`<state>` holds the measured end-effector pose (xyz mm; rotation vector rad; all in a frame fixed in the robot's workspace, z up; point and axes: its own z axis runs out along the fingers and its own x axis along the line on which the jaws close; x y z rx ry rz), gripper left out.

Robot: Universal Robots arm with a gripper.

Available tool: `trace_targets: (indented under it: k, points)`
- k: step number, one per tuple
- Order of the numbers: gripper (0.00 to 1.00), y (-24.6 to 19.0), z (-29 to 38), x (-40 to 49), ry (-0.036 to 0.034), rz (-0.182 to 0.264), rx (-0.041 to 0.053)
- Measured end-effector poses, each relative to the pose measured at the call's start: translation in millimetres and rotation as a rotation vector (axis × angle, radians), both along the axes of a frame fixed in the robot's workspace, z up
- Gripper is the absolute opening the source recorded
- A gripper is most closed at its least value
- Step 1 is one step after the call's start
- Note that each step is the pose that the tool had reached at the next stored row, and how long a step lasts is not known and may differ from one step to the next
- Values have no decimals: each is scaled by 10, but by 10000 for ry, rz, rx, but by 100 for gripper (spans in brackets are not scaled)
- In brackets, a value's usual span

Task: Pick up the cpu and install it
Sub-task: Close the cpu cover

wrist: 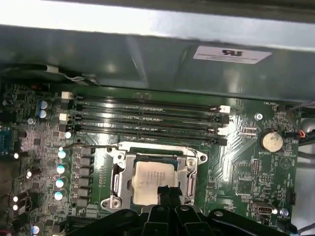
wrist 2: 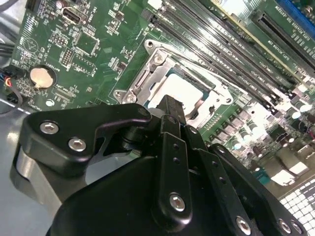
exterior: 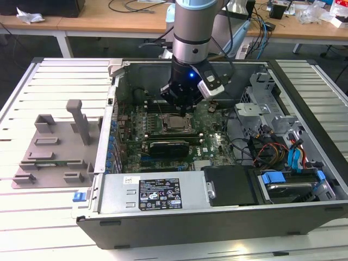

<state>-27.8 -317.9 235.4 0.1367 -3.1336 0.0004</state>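
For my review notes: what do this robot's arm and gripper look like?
The arm is a silvery-grey metal cylinder with a pale blue cap. Its black wrist carries a lit blue light and a white-and-grey block, with dark cables alongside. In the second wrist view the gripper is matt black, built of jointed bars with silver screw heads.

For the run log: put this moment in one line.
cpu: lies inside socket frame | hand: low over cpu's edge, contact unclear | motherboard: in open computer case
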Motion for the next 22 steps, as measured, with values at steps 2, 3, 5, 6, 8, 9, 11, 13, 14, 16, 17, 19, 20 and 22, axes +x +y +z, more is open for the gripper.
trace_targets:
  k: [2,3,5,6,8,9,11,13,14,16,17,19,20,22]
  points:
    - [11,-47,-3,-21,0,-1,-1]
    - [11,-70,-11,-28,0,-1,0]
    - [11,-70,-11,-29,1,-1,-1]
    - [11,-71,-11,-29,1,0,-1]
    - [11,-71,-18,-74,-4,1,-2]
    - [11,-71,-22,-102,-9,1,-3]
    - [11,-70,-48,-187,-14,1,-5]
    - [11,-70,-78,-249,-13,-1,-10]
    - [11,-70,-87,-266,-13,-1,-11]
    - [11,-66,-122,-324,-14,-1,-10]
    - [11,-65,-143,-338,-14,-1,-10]
    - [11,-61,-160,-352,-13,0,-12]
    - [11,-56,-164,-360,-14,-1,-11]
    - [11,-48,-189,-390,-15,0,-10]
